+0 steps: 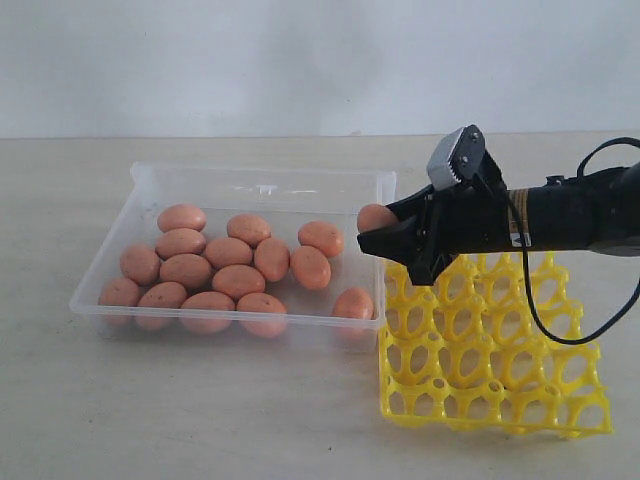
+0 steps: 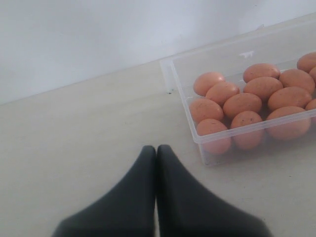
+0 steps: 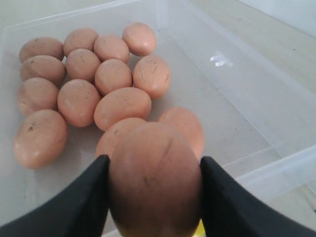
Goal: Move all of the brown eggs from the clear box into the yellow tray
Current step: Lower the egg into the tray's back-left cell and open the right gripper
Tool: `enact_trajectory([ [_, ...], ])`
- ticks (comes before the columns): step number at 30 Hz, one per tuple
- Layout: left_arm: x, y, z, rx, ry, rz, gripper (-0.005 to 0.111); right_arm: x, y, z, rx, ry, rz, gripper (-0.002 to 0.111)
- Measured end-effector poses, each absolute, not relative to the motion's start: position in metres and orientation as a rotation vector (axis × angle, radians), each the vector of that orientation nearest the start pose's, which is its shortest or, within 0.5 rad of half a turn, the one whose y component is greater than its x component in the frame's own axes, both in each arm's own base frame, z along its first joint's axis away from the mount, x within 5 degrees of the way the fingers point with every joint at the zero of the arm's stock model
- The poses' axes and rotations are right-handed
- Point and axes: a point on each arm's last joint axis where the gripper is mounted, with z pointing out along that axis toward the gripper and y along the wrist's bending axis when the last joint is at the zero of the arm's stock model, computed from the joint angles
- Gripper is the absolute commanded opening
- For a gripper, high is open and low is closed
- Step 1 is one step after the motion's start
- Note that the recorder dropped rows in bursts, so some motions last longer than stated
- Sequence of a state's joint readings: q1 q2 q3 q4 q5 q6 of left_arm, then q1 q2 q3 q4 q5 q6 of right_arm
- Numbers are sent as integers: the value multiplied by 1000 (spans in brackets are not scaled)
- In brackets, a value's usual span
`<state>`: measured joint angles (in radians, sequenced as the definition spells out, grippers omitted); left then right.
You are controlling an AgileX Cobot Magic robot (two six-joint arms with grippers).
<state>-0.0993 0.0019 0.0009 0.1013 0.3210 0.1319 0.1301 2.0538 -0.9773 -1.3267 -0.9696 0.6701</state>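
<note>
Above the clear box point(image 1: 265, 172) rim, right jaws clasp a brown egg point(image 1: 373, 217); left jaws closed.

Eggs point(image 1: 238, 281) orange-brown, faint dark specks; box point(image 1: 260, 172) clear; tray point(image 1: 480, 417) bright yellow; right gripper point(image 1: 380, 226) black

your box point(image 1: 300, 190) sits just left of the egg tray point(image 1: 500, 395); eggs point(image 1: 238, 281) lie in it, one egg point(image 1: 374, 216) above its right rim.

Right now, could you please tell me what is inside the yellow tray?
Every visible cup of the yellow tray is empty. Its far-left cups are hidden behind the right gripper, which holds a brown egg.
</note>
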Motion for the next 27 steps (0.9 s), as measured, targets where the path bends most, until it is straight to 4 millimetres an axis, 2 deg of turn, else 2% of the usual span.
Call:
enact_trajectory([
  [11, 54, -2, 184, 272, 1787, 120, -4, 351, 118, 124, -1062, 1747, 833, 0],
  [20, 54, -2, 184, 272, 1787, 120, -4, 359, 87, 123, -879, 1878, 859, 0],
  [27, 54, -2, 184, 272, 1787, 120, -4, 357, 98, 121, -902, 1888, 862, 0],
])
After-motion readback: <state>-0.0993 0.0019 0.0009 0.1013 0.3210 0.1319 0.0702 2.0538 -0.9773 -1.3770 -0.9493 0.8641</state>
